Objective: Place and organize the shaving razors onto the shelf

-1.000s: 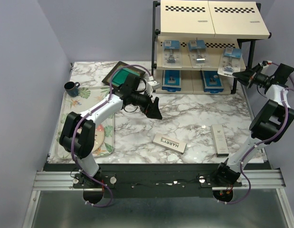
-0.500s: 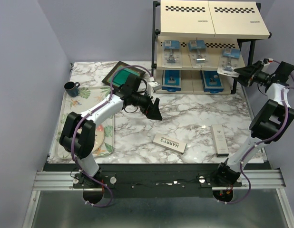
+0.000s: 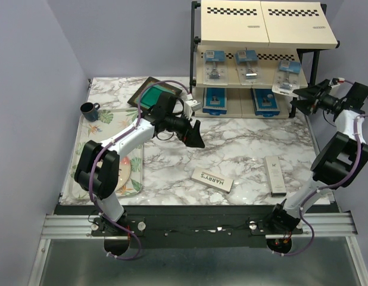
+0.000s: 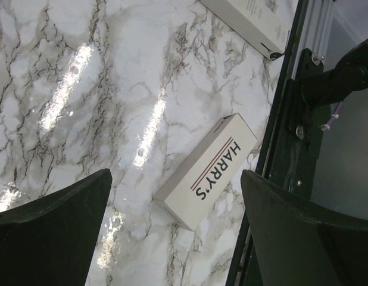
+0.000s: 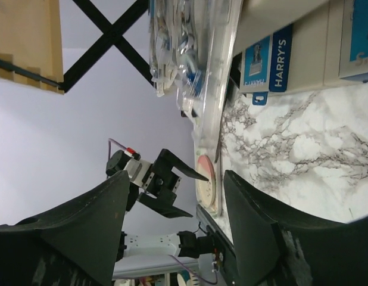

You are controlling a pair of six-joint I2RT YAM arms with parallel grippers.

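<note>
The shelf (image 3: 231, 27) stands at the back right. On its middle tier lie three clear blister packs of shaving razors (image 3: 215, 64) (image 3: 246, 64), the right one (image 3: 288, 76) slightly askew. Two dark-blue boxes (image 3: 214, 101) (image 3: 264, 102) sit on the bottom tier. Two white HARRY'S boxes (image 3: 212, 179) (image 3: 274, 174) lie on the marble table. My right gripper (image 3: 301, 100) is open just right of the askew pack (image 5: 190, 59) and apart from it. My left gripper (image 3: 195, 136) hangs open over the table, above one HARRY'S box (image 4: 208, 170).
A floral tray (image 3: 92, 131) with a plate lies at the left, a dark mug (image 3: 89, 110) at its far end. A dark frame with a green centre (image 3: 151, 94) lies behind the left arm. The table's near edge rail (image 4: 291, 119) runs close to the HARRY'S box.
My right gripper has opened, let go of the right blister pack and drawn back to the right. The pack stays on the middle tier. The left arm has barely shifted.
</note>
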